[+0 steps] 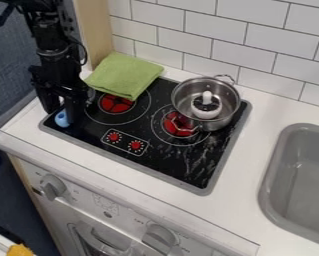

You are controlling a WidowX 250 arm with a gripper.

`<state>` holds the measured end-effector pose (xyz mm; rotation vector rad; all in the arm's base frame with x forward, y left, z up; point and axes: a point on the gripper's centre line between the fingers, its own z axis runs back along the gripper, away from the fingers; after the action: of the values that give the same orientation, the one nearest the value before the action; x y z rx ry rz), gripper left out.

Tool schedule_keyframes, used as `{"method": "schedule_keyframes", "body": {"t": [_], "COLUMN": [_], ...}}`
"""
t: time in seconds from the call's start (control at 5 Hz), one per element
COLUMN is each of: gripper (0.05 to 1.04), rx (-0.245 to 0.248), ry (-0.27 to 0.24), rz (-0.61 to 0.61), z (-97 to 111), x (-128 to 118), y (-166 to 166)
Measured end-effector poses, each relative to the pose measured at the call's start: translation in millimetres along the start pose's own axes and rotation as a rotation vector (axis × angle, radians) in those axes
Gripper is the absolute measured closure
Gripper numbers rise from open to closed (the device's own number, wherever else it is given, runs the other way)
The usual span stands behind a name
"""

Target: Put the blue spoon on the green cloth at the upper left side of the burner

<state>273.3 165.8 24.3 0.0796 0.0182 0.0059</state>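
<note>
Where the stovetop (128,134) had its front left corner, the black gripper (63,114) hung low, pointing down, with its fingers apart, one on the left and the other nearer the control panel (125,142). The blue spoon (61,119) was at that same corner, on the stovetop, its rounded blue part showing low between the fingertips; whether either finger touched it, I could not tell, and the rest of it was hidden.

At the back left corner lay the green cloth (125,75), folded into a thick pad, reaching over the stovetop's edge onto the white counter (178,179) and partly over the left burner (116,103). A metal pot (225,119) stood upright toward the back right corner, overlapping the right burner (178,124), with a small white and dark object (207,106) inside. The control panel, with its two red dials, sat near the front edge, between the corners. Over by the counter's right side was the grey sink (276,185), and white tiles (242,50) rose behind.
</note>
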Motion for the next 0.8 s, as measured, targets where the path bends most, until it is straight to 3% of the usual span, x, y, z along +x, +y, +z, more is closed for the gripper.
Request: {"method": "schedule_keyframes", "body": {"t": [0.2,0.8], "gripper": [0.705,0.736], "rx": [0.005,0.004], "ry": [0.002,0.015], "rz": [0.013,0.014], "z": [-1.7,-3.3], "x": [-1.3,-1.0], "y": [-0.5,-5.6]}}
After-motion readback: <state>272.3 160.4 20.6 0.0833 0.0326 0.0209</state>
